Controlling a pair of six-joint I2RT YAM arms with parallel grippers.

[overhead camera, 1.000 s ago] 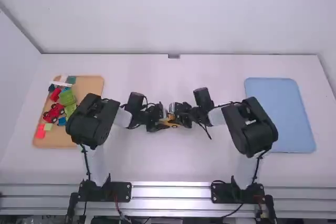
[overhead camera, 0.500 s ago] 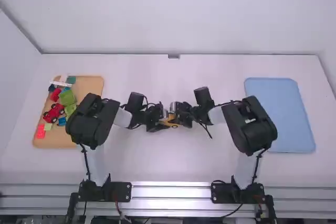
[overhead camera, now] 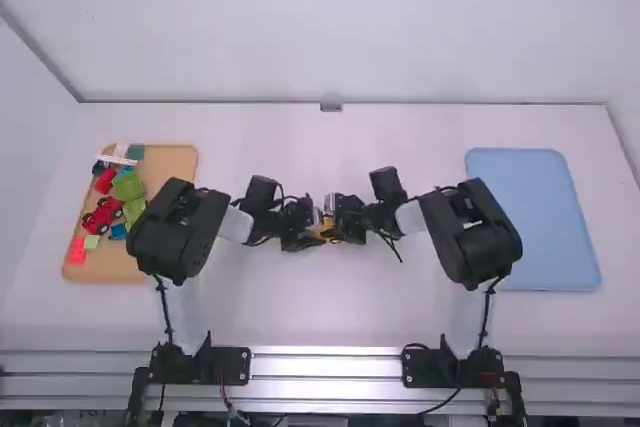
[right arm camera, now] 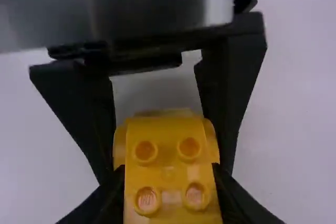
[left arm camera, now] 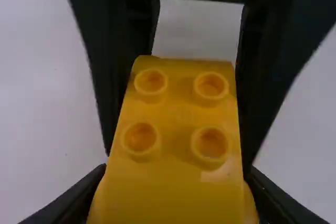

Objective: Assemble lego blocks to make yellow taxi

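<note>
High view: left gripper [overhead camera: 313,233] at nine o'clock, right gripper [overhead camera: 339,228] at three, left clamping yellow studded plastic car body [overhead camera: 326,230], right opening around it; uneven pushing could tilt it.

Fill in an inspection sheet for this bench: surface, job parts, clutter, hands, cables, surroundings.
Surface: white table, with a flat tan board on the left and a flat blue tray on the right.
Job's things: yellow plastic block piece with round studs, held near the table's middle; whether it is one block or several, cannot tell.
Clutter: red toy car and green blocks among other coloured pieces on the board.
Hands: left hand closed on the yellow piece, right hand opening around it.
Cables: thin black cables run along both arms; no snag seen.
Surroundings: white wall beyond the table, metal rails by the arm bases.
</note>
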